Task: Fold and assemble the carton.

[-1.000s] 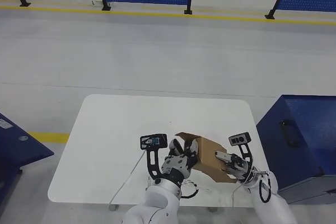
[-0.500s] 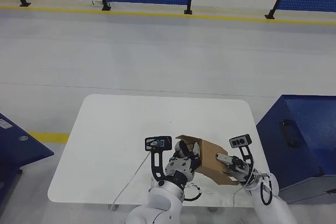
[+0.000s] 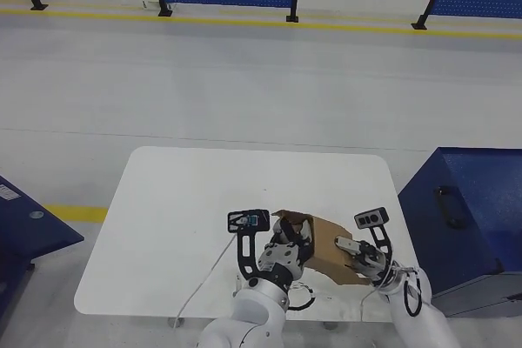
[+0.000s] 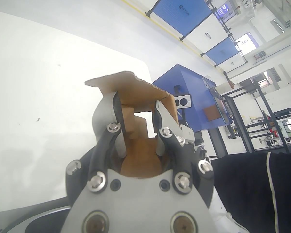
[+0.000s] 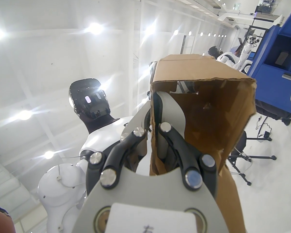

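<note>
My left gripper [image 4: 135, 101] is spread open, fingers straddling a flap of the carton [image 3: 329, 242] without pinching it. The carton is held up above the near part of the table, between both grippers. My right gripper [image 5: 154, 103] is clamped on the carton's side wall.

This is a big robot workshop hall. It has a wide grey floor [image 3: 244, 78] with yellow lines [image 3: 78, 213], blue screens [image 4: 184, 8] on stands (far off), a blue cabinet [image 3: 470, 226] and bright roof lamps [image 5: 94, 28].
</note>
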